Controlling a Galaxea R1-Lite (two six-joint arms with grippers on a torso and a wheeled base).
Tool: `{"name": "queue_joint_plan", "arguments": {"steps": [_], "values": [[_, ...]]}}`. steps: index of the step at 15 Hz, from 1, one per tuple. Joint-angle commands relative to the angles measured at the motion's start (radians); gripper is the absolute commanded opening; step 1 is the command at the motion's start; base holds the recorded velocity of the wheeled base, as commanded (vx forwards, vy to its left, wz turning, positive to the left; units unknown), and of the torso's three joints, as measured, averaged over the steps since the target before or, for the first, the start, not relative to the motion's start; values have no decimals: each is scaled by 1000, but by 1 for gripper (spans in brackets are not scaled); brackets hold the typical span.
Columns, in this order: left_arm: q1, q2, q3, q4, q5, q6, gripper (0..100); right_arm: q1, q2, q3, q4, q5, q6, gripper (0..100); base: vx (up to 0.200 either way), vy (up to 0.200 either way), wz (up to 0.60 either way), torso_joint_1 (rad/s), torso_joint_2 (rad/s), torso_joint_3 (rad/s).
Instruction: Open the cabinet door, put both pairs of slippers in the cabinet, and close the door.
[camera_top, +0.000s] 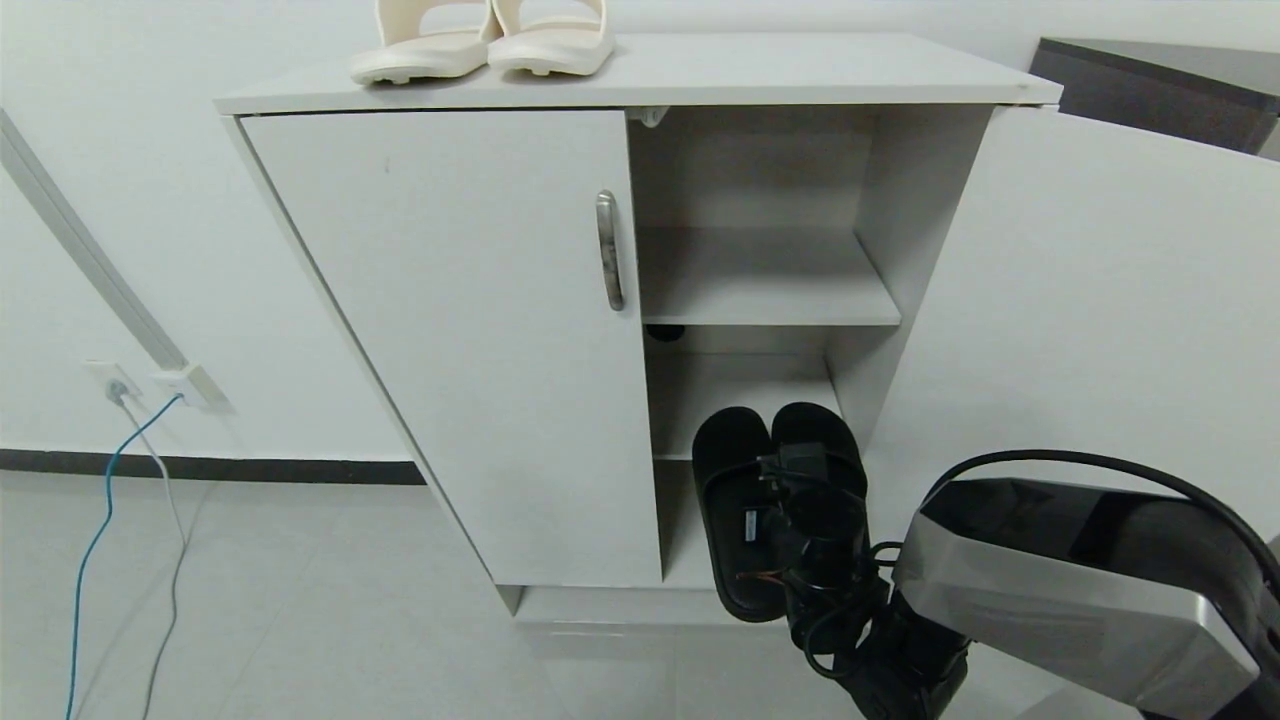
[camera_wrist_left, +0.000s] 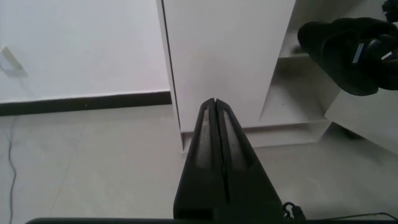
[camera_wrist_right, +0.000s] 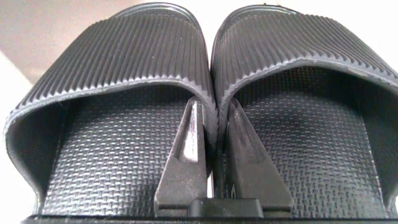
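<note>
A white cabinet (camera_top: 640, 80) stands against the wall, its right door (camera_top: 1090, 300) swung open and its left door (camera_top: 450, 340) closed. My right gripper (camera_top: 800, 500) is shut on the black slippers (camera_top: 760, 500), pinching their two inner edges (camera_wrist_right: 214, 118) together and holding them in front of the lower open shelves. A pair of cream slippers (camera_top: 485, 45) rests on the cabinet top at the left. My left gripper (camera_wrist_left: 214, 106) is shut with nothing in it, low over the floor before the closed left door (camera_wrist_left: 224, 56); the black slippers (camera_wrist_left: 348, 53) show beyond it.
The open side has a middle shelf (camera_top: 765, 285) and a lower shelf (camera_top: 740, 400), both bare. The closed door carries a metal handle (camera_top: 608, 250). A wall socket with blue and white cables (camera_top: 120, 440) is at the left. A dark cabinet (camera_top: 1160, 85) stands at the back right.
</note>
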Motion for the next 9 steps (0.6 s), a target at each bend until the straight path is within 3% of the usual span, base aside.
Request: {"name": "queue_joint_plan", "arguments": {"steps": [1,9], "values": [[0,2,0,0,1,-2,0,-1,1,0,0,1,2,0,0,0,0,0,0,0],[0,0,0,0,8,-7,0,-24,12,-54,72,26,11,0,0,0,0,0,0,0]]}}
